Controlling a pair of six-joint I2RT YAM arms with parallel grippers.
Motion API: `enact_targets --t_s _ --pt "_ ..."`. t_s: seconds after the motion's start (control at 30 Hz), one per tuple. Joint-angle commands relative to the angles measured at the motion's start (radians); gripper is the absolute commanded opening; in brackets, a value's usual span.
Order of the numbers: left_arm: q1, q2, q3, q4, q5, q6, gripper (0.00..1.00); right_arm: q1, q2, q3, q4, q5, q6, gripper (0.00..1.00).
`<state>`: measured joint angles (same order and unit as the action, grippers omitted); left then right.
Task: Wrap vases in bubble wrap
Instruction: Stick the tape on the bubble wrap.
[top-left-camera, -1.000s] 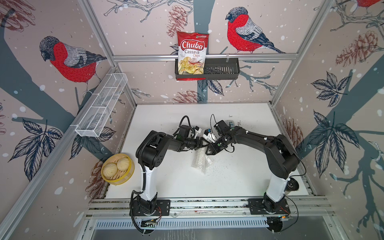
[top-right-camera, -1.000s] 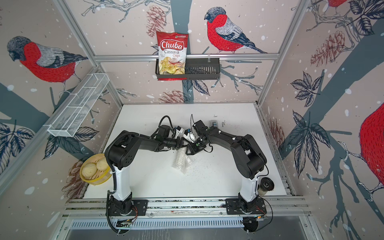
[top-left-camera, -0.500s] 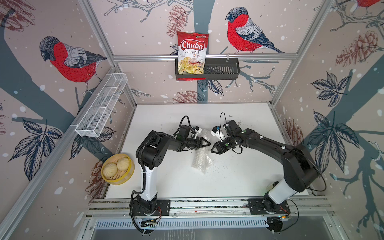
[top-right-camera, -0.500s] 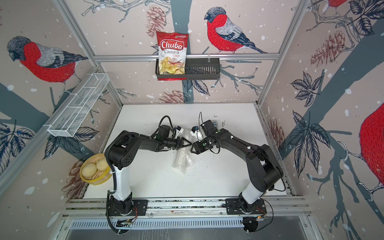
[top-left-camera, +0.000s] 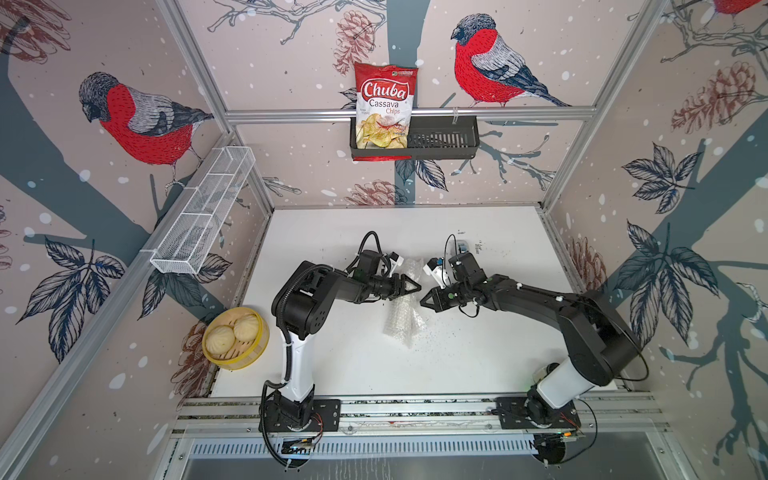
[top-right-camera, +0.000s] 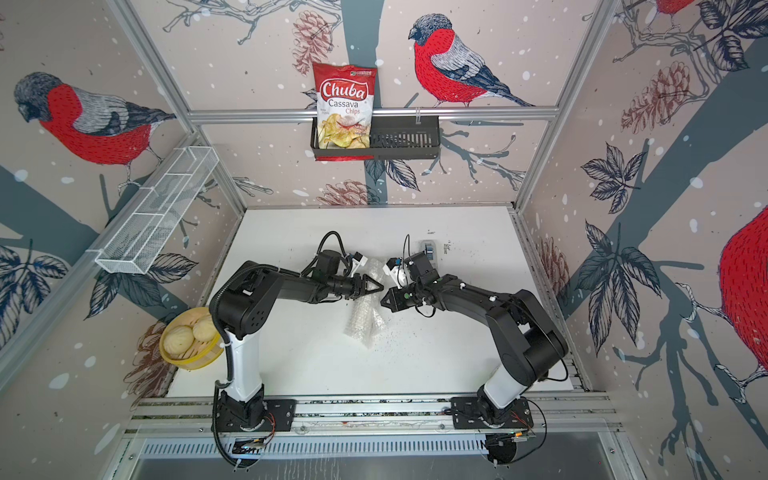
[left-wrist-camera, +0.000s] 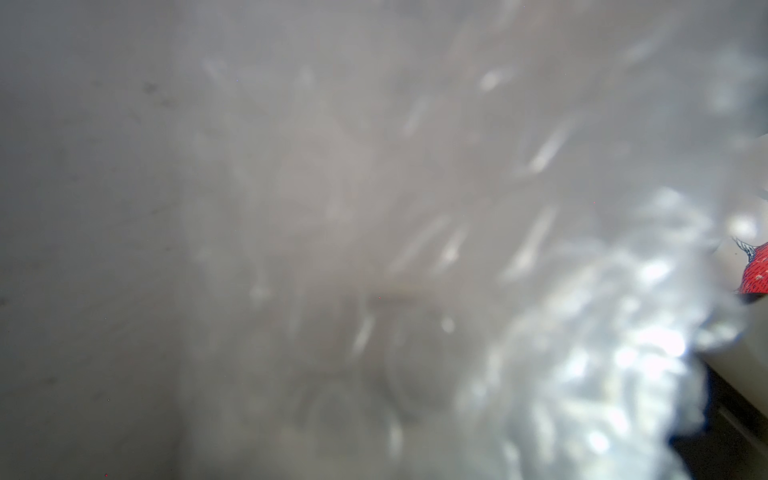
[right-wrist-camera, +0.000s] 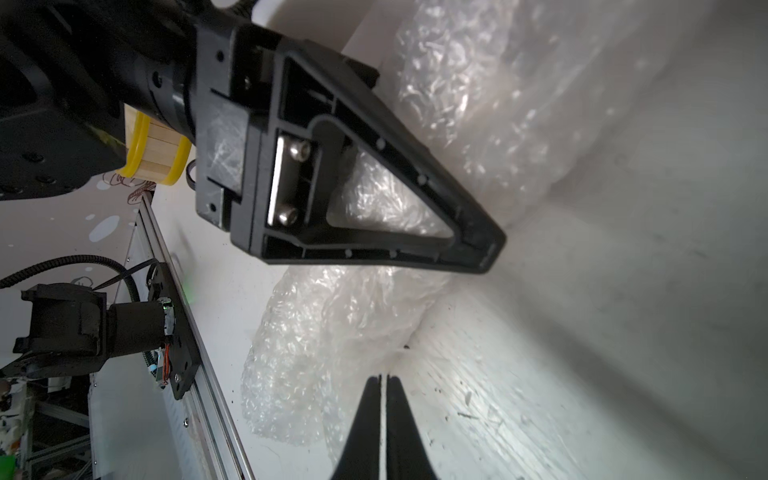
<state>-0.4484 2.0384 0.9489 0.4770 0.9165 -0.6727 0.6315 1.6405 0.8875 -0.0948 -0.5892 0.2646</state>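
The bubble wrap (top-left-camera: 403, 324) (top-right-camera: 363, 324) lies as a crumpled long bundle on the white table (top-left-camera: 478, 353), running from near to far. The vase does not show; it is hidden. My left gripper (top-left-camera: 415, 286) (top-right-camera: 379, 287) reaches across the bundle's middle and is shut on the bubble wrap; the right wrist view shows it side-on (right-wrist-camera: 490, 249), the wrap bulging on both sides of it. Blurred bubble wrap (left-wrist-camera: 582, 332) fills the left wrist view. My right gripper (top-left-camera: 422, 301) (top-right-camera: 382, 300) (right-wrist-camera: 383, 378) is shut and empty, its tip just off the wrap's (right-wrist-camera: 316, 353) right edge, facing the left gripper.
A grey-blue tape dispenser (top-left-camera: 462, 248) stands behind the right wrist. A yellow steamer with buns (top-left-camera: 235, 338) sits at the table's left edge. On the walls hang a wire basket (top-left-camera: 203, 216) and a black shelf (top-left-camera: 444, 141) with a chips bag.
My right gripper has pulled back slightly to the right, still close to the wrap and the left gripper, and closed its jaws. The left gripper has stayed in place on the bundle.
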Motion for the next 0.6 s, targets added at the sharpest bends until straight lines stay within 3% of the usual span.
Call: enact_targets --t_s 0.0,0.3,0.57 --pt "-0.003 0.003 -0.004 -0.051 -0.067 0.065 0.25 0.019 0.038 0.026 0.045 -0.017 0.01 0.07" --pt "-0.004 0.0 -0.01 -0.031 -0.056 0.05 0.25 0.047 0.121 0.079 0.095 -0.017 0.038 0.05" --pt "-0.004 0.0 -0.023 0.018 -0.036 0.018 0.25 -0.015 0.013 -0.05 0.111 -0.004 0.038 0.05"
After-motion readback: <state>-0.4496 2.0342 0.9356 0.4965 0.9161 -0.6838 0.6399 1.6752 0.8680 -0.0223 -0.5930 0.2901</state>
